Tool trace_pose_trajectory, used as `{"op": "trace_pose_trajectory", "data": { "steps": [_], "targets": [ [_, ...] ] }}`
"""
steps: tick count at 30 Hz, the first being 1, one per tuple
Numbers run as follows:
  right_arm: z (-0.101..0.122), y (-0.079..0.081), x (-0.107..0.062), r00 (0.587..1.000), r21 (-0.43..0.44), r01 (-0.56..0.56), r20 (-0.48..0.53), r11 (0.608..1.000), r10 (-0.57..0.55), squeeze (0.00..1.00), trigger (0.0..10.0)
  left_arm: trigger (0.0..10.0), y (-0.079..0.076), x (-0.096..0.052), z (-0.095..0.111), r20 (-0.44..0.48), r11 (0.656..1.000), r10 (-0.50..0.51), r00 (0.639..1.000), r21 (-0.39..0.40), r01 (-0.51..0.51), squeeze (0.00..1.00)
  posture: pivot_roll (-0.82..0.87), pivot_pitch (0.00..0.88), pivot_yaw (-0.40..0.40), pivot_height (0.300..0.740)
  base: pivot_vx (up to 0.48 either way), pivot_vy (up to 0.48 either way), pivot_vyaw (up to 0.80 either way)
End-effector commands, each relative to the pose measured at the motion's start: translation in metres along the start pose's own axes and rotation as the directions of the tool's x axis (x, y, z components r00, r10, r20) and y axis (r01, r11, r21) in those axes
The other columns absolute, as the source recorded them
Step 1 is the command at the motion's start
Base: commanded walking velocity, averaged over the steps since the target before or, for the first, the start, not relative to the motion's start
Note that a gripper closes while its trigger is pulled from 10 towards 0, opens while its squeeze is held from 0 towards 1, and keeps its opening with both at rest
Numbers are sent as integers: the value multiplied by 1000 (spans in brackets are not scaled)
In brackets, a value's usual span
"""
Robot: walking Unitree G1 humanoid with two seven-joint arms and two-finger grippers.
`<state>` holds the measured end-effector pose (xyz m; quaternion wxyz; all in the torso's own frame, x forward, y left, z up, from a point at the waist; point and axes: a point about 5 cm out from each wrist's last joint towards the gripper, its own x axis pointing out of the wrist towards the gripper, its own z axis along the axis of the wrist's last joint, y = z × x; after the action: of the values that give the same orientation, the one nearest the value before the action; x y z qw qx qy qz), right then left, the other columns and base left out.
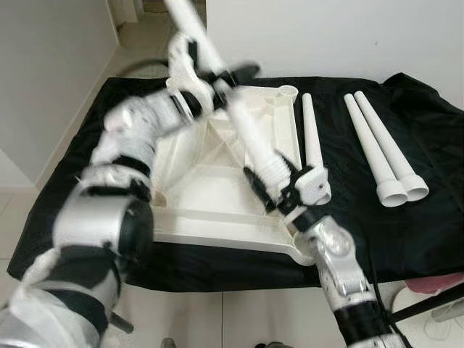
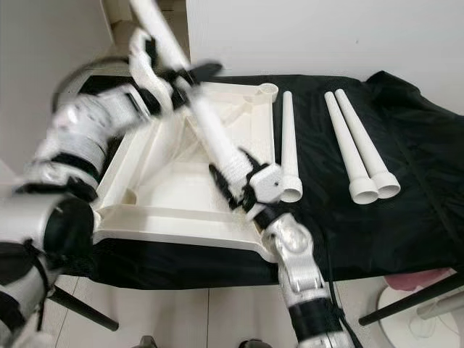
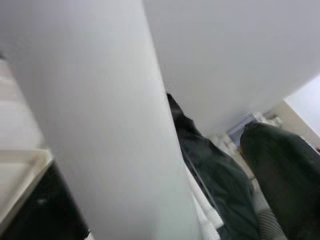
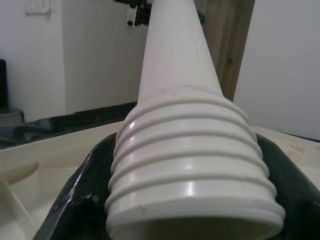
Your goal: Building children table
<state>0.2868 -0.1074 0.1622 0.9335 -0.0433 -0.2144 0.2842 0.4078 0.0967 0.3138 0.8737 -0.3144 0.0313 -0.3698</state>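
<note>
Both grippers clamp one white table leg (image 1: 243,123), held slanted above the upturned tabletop (image 1: 196,181). Right gripper (image 1: 272,190) grips its threaded end, left gripper (image 1: 214,83) further up the shaft. 3 more legs (image 1: 377,145) lie on the black cloth (image 1: 406,217) right of the right gripper.

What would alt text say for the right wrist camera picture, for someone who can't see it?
Close up, the threaded end of a white table leg sits gripped between the right gripper's black fingers, its smooth shaft tapering away. Behind lies the cream upturned tabletop and a white wall.
</note>
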Motion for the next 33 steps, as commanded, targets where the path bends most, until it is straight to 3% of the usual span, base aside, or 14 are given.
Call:
{"op": "trace_pose_trajectory", "data": {
  "steps": [1,4,5,6,8,16,17,25,26,28,29,30,31,33],
  "targets": [
    [4,2,2,1000,-14,-16,20,1000,16,0,10000,10000,1,1,-4,-11,1000,-21,1000,0,21,0,-18,0,14,740,0,0,0],
    [4,4,2,1000,2,-22,20,1000,22,0,10000,10000,5,-1,6,20,999,31,999,-18,-31,0,-21,0,14,740,0,0,0],
    [4,4,3,1000,5,-21,21,1000,21,0,10000,8549,6,-2,9,28,999,44,999,-26,-44,0,-19,0,15,740,0,0,0],
    [4,4,3,1000,5,-21,21,1000,21,0,10000,8549,6,-2,9,28,999,44,999,-26,-44,0,-19,0,15,740,0,0,0],
    [4,3,5,1000,2,-13,20,1000,13,0,10000,0,8,-1,6,9,997,77,997,-27,-76,0,-19,0,15,740,0,0,0],
    [6,2,7,1000,36,-14,21,999,13,0,10000,0,13,1,1,-6,994,95,995,-44,-96,0,-20,0,5,740,0,0,0],
    [6,1,8,1000,55,-9,26,998,8,1000,10000,0,12,0,2,0,995,85,996,-45,-85,0,-19,0,4,740,0,0,0],
    [8,-5,8,999,106,26,37,994,-30,1000,10000,0,7,1,15,32,996,89,995,-33,-88,0,-18,0,-1,740,0,0,0],
    [7,-7,9,998,111,46,25,993,-50,1000,10000,10000,6,1,19,44,996,92,995,-16,-92,0,-20,0,-1,740,0,0,0],
    [7,-9,9,998,107,58,10,993,-59,1000,10000,10000,4,2,23,58,995,96,994,6,-97,0,-20,0,-3,740,0,0,0],
    [7,-11,10,997,120,73,-4,990,-73,420,10000,10000,0,3,29,84,995,94,992,34,-98,0,-21,0,-5,740,0,0,0],
    [7,-11,10,997,120,73,-4,990,-73,420,10000,10000,0,3,29,84,995,94,992,34,-98,0,-21,0,-5,740,0,0,0],
    [9,-15,15,995,130,94,-34,987,-91,0,10000,10000,-7,6,34,102,991,76,992,99,-86,0,-21,0,-10,740,0,0,0],
    [10,-17,19,993,127,105,-66,986,-97,0,10000,10000,-13,9,37,120,981,62,991,173,-83,0,-24,0,-10,740,0,0,0]
  ]
}}
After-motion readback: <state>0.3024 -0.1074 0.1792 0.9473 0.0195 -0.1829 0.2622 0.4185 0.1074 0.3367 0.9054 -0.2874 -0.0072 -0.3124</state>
